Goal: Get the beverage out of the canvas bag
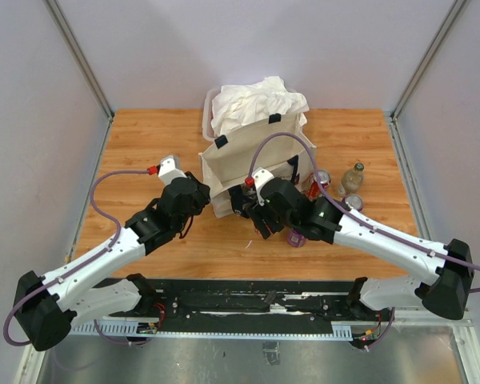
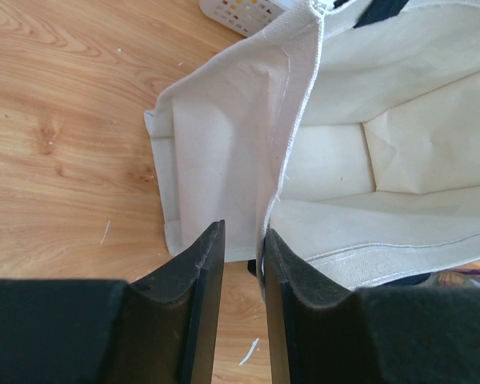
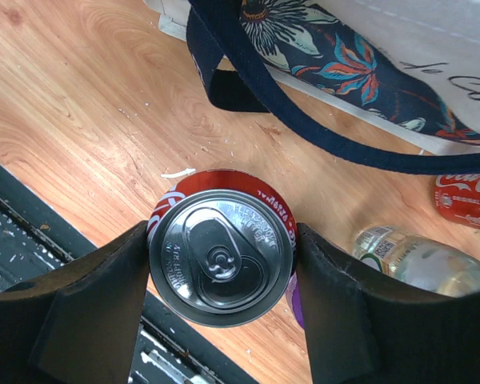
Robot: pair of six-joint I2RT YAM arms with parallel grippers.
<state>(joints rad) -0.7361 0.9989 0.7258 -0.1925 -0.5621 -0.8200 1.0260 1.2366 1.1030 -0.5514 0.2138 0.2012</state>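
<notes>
Beverage can [image 3: 222, 258], red with a silver top, sits upright outside the canvas bag [image 1: 248, 164], over bare table [image 3: 80, 104] just in front of the bag's navy-printed side, and my right pincer [image 3: 221, 240] is spread to its width with a finger pressed on each flank. My left pincer [image 2: 244, 240] is part open with the bag's top hem between its fingers, not yet gripped. Beside the bag lie a clear bottle [image 3: 416, 260] and another red can [image 3: 468, 200], and a tub of white cloth [image 1: 256, 100] stands behind.
</notes>
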